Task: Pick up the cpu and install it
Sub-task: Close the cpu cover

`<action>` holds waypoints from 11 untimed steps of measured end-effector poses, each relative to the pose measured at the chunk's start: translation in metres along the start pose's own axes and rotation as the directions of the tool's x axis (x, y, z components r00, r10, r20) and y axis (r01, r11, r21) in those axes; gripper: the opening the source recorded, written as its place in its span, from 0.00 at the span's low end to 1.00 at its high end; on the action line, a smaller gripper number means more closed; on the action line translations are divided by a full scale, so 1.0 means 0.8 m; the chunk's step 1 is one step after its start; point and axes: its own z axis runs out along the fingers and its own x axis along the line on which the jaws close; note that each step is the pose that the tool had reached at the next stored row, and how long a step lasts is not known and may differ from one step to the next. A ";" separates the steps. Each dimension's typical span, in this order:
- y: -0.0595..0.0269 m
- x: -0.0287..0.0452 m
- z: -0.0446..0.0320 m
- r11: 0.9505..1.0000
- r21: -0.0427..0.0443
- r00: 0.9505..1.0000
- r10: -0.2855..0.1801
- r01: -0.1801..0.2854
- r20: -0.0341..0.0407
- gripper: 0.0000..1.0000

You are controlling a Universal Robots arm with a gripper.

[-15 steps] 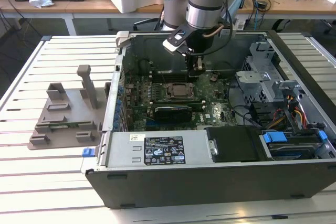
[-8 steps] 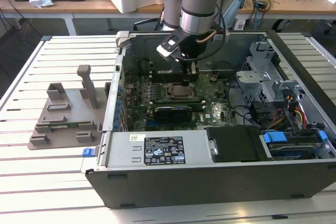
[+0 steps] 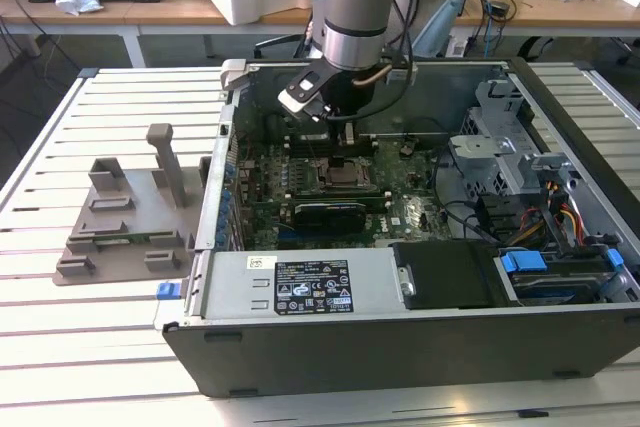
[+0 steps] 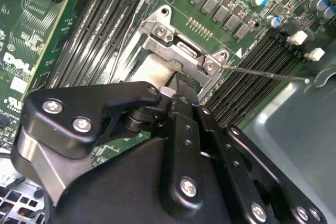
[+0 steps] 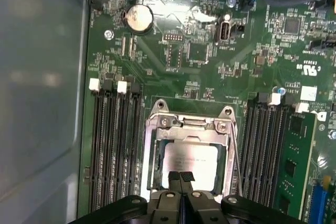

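Now gripper (image 5: 181,176), fingers pinched together and holding nothing, touches edge of cpu chip (image 5: 191,156) lying flat in socket (image 5: 151,145). Chip likely light, stiff, fragile; best held by opposite edges.

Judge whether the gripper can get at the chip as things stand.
Probably yes: the gripper hangs right over the chip, whose metal top lies bare in the socket, with nothing covering it.

Even, diffuse light leaves the slatted tabletop (image 3: 60,347) bright in the exterior view, while the computer case (image 3: 400,352) is dimmer inside. In my first wrist view the cpu (image 5: 191,158) gleams palely and the grey side wall (image 5: 37,77) carries hazy reflections.
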 end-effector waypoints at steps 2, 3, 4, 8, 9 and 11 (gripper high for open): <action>-0.003 0.0003 0.0010 1.000 0.000 1.000 0.000 0.000 0.000 0.11; -0.006 0.0005 0.0020 1.000 0.000 1.000 0.000 0.000 0.000 0.11; -0.009 0.0008 0.0045 1.000 0.000 1.000 0.000 0.000 0.000 0.11; -0.013 0.0012 0.0084 1.000 0.000 1.000 0.000 0.000 0.000 0.11; -0.013 0.0012 0.0088 1.000 0.000 1.000 0.000 0.000 0.000 0.11; -0.013 0.0013 0.0098 1.000 0.000 1.000 0.000 0.000 0.000 0.11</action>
